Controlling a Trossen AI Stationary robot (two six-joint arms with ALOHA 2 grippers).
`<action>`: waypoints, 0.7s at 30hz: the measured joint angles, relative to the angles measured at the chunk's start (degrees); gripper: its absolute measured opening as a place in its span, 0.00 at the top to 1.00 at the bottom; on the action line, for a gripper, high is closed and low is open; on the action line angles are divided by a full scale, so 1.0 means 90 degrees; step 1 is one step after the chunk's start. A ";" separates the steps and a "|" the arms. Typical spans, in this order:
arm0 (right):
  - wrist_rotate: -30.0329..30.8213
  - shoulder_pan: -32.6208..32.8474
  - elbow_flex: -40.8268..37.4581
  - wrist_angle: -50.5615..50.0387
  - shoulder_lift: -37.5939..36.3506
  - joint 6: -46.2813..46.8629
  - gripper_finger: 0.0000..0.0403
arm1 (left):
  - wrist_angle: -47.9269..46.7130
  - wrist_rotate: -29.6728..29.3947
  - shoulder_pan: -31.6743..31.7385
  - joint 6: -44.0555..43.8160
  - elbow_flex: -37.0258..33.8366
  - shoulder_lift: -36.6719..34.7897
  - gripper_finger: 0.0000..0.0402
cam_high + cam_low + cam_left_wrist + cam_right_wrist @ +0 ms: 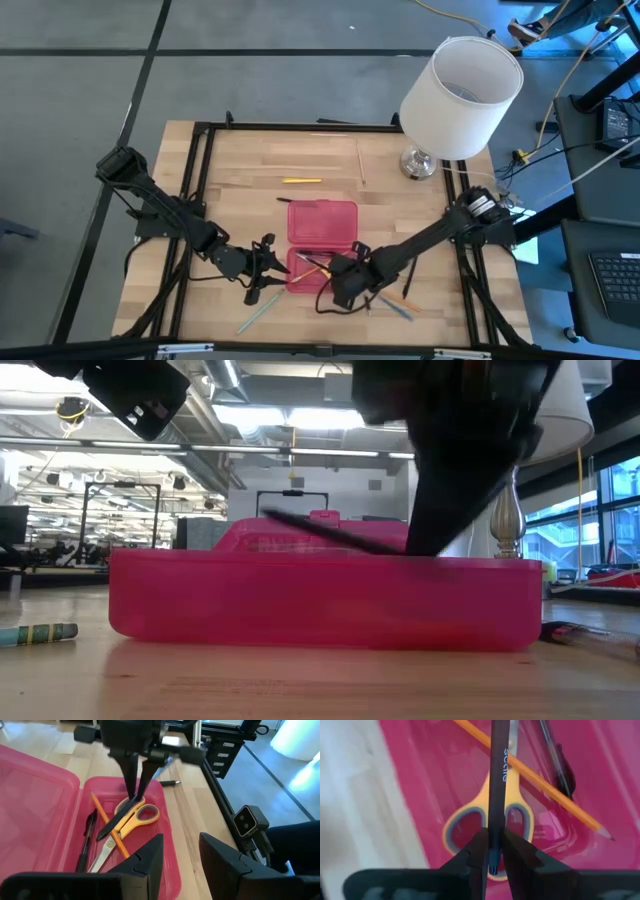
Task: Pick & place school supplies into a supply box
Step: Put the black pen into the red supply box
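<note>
The supply box lies open mid-table, its lid flat on the far side and its tray on the near side. In the tray lie yellow-handled scissors, an orange pencil and a black pen. My right gripper hangs over the tray, shut on another black pen. My left gripper stands open just left of the tray with nothing between its fingers. My right gripper pinches the black pen near one end between its two fingers. The fingers slant down from above over the tray. The pen sticks out forward past them and slopes up over the scissors; its far end is clear of them.
A lamp with a white shade stands at the far right corner. A yellow pencil and a thin stick lie beyond the box. More pens lie near the front edge. A black frame rims the table.
</note>
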 joint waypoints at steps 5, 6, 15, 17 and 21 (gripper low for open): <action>-0.0017 -0.0041 0.0000 -0.0002 0.0085 -0.0013 0.86 | -0.0002 0.0002 0.0000 0.0001 0.0000 0.0000 0.70; -0.0018 -0.0042 0.0000 -0.0002 0.0085 -0.0013 0.86 | 0.0000 0.0002 0.0000 0.0001 0.0000 0.0000 0.70; -0.0252 -0.0042 0.0000 -0.0001 0.0088 -0.0015 0.86 | 0.0000 0.0002 0.0000 -0.0001 0.0000 0.0000 0.70; -0.0335 -0.0042 0.0000 0.0000 0.0088 -0.0015 0.86 | 0.0000 0.0004 0.0000 -0.0001 0.0000 0.0000 0.70; -0.0337 -0.0042 0.0000 0.0000 0.0088 -0.0018 0.86 | 0.0000 0.0002 0.0000 -0.0001 0.0000 0.0000 0.71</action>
